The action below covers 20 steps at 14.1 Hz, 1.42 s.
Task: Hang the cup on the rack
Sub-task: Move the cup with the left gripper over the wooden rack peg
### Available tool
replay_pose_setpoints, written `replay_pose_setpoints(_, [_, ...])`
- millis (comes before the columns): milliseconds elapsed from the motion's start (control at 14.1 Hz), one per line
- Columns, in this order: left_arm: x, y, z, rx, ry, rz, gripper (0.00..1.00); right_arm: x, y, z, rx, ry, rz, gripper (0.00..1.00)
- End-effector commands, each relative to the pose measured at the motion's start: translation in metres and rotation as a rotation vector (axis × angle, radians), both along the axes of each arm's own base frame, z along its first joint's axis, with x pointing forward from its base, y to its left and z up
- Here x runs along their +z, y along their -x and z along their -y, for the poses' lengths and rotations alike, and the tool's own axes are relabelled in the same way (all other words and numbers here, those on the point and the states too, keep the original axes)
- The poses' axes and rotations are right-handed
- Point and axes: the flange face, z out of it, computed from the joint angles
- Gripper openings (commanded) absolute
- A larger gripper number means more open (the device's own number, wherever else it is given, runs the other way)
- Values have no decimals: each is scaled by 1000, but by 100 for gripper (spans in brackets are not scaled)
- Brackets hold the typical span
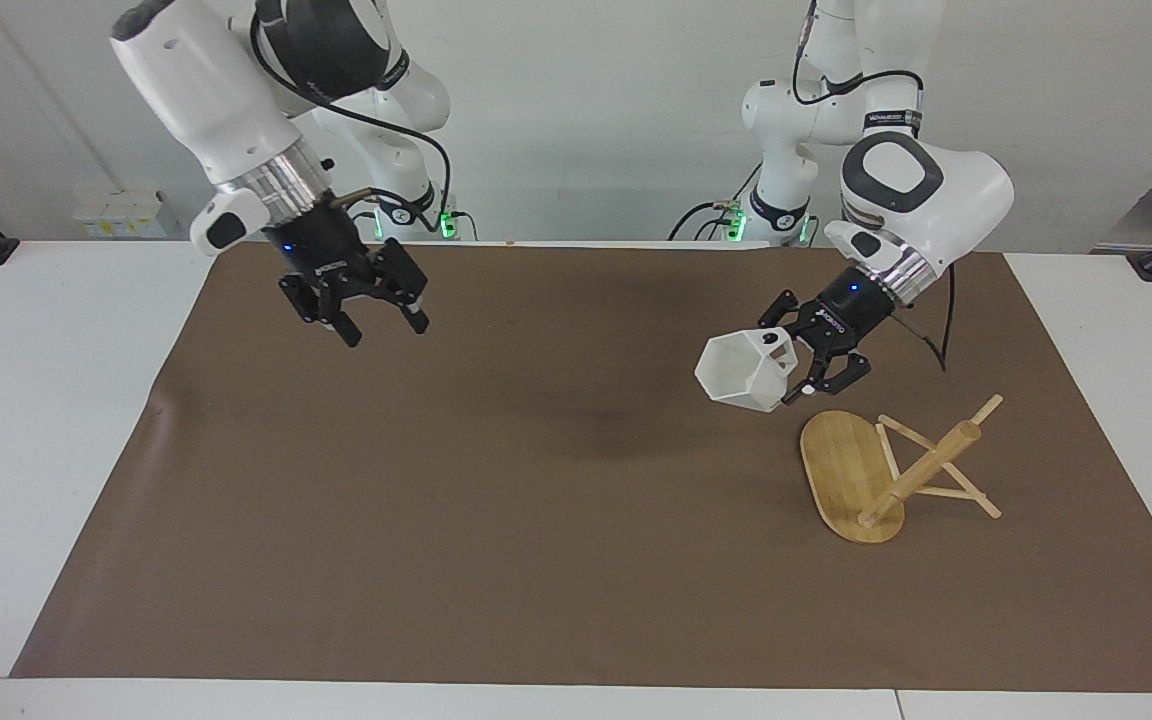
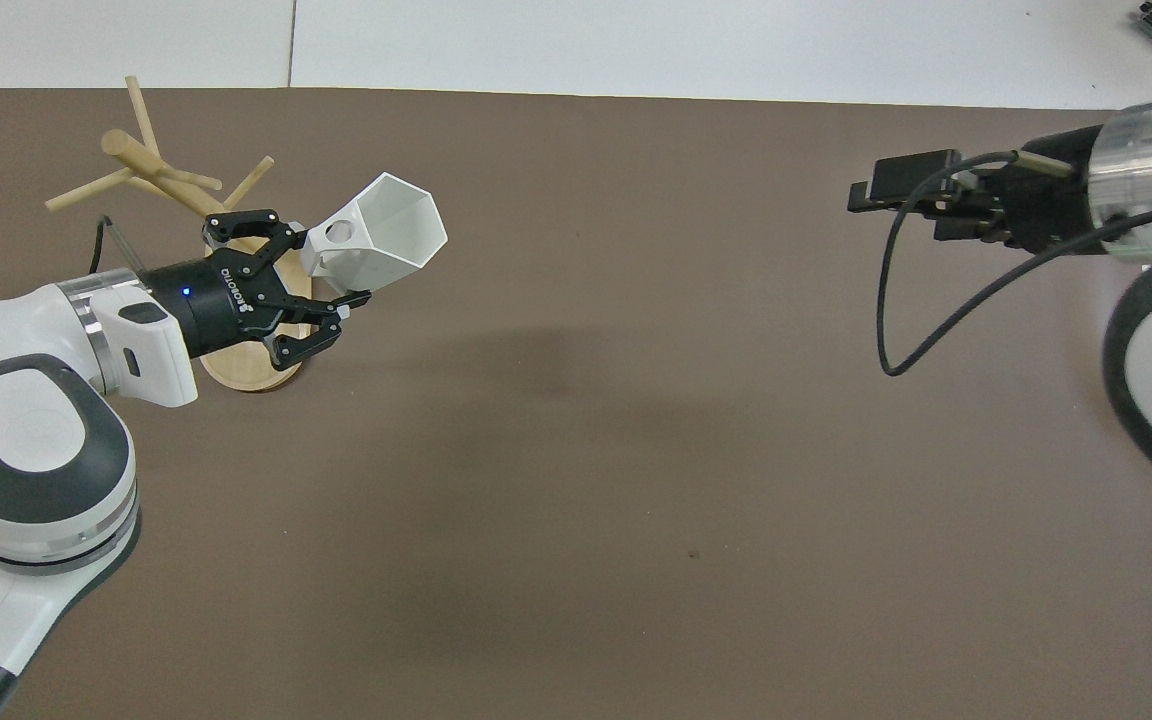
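The white faceted cup [image 1: 739,373] [image 2: 383,236] hangs tilted in the air, its mouth turned away from the rack. My left gripper [image 1: 793,368] [image 2: 334,268] is closed around the cup's body, over the mat at the edge of the rack's oval base. The bamboo rack [image 1: 921,468] [image 2: 162,180] stands on the mat at the left arm's end, with thin pegs sticking out of its post and nothing on them. My right gripper [image 1: 385,332] [image 2: 864,194] hangs open and holds nothing, over the mat toward the right arm's end.
A brown mat [image 1: 496,520] covers most of the white table [image 1: 46,420]. The right arm's black cable [image 2: 891,300] loops below its wrist.
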Motion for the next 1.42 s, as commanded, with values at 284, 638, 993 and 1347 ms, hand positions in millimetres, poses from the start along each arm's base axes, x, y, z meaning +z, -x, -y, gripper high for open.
replay_pose_setpoints(284, [-7,-3,-25,234,1,-32,0,19,25,72,75,262,-25,100])
replay_pose_setpoints(638, [-13,-8,-38,381,-2,-47,0,19,36,99,104,453,-116,100])
replay_pose_setpoints(993, [-18,-7,-37,498,56,-121,0,16,51,106,106,482,-182,100])
replay_pose_setpoints(1347, [-29,-9,-45,561,43,-128,0,7,56,154,62,481,-164,100])
